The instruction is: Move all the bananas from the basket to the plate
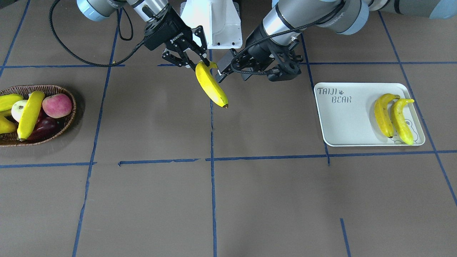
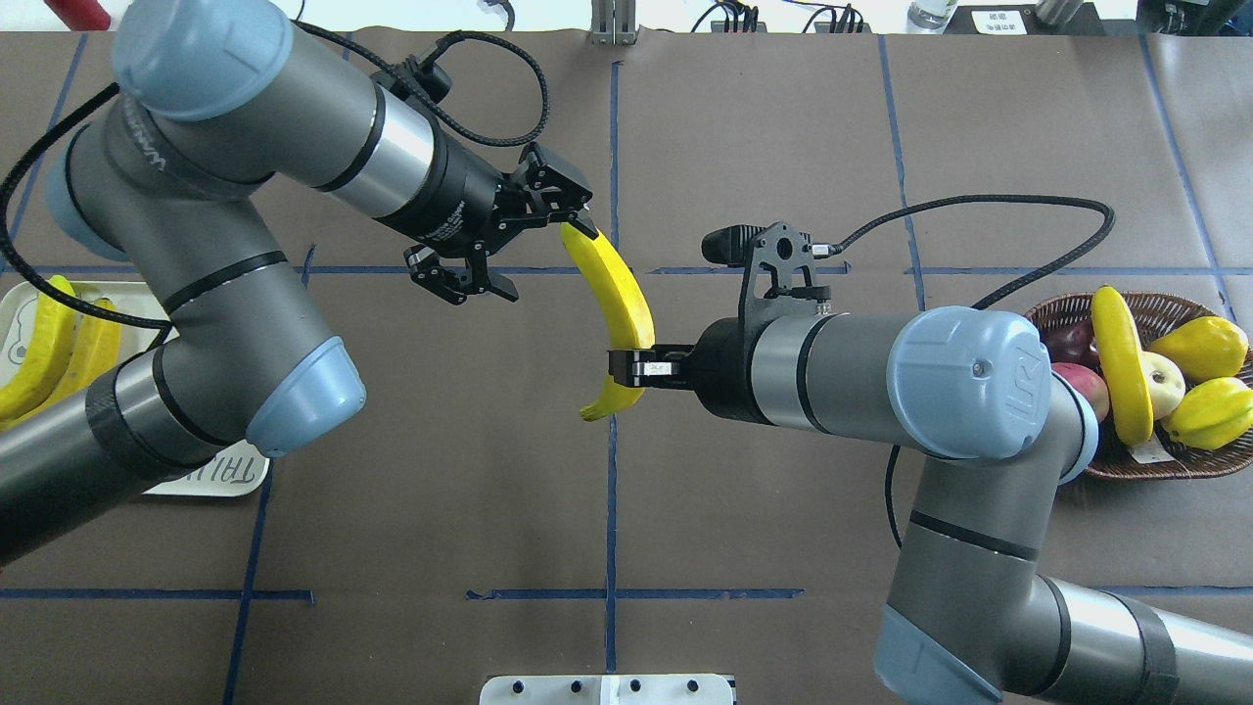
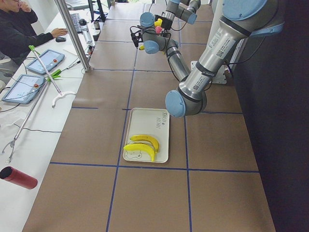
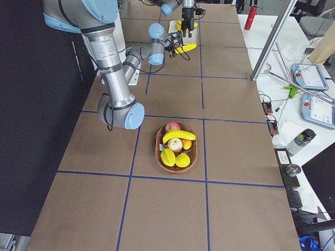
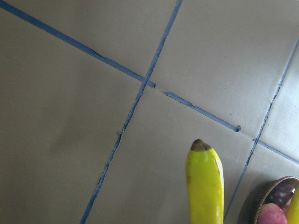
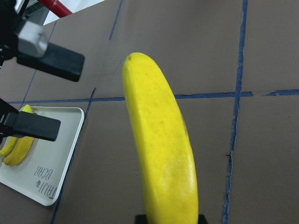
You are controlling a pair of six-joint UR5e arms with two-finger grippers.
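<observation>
One banana (image 1: 210, 85) (image 2: 617, 284) hangs in the air over the table's middle. My right gripper (image 1: 204, 62) (image 2: 634, 367) is shut on its stem end, and it fills the right wrist view (image 6: 163, 149). My left gripper (image 2: 545, 257) (image 1: 222, 71) is open close by the banana, its fingers (image 6: 51, 60) spread and not touching it. The wicker basket (image 1: 71, 114) (image 2: 1126, 470) holds another banana (image 1: 30, 114) (image 2: 1116, 362) lying across the other fruit. The white plate (image 1: 350, 121) (image 3: 145, 123) carries two bananas (image 1: 382, 114) (image 1: 400, 121) side by side.
The basket also holds a pink-red apple (image 1: 57, 105), dark red fruit and plump yellow fruit (image 2: 1199, 348). The white robot base (image 1: 217, 25) stands between the arms. My left arm hides part of the plate in the overhead view. A seated person (image 3: 19, 29) and tablets are at a side table.
</observation>
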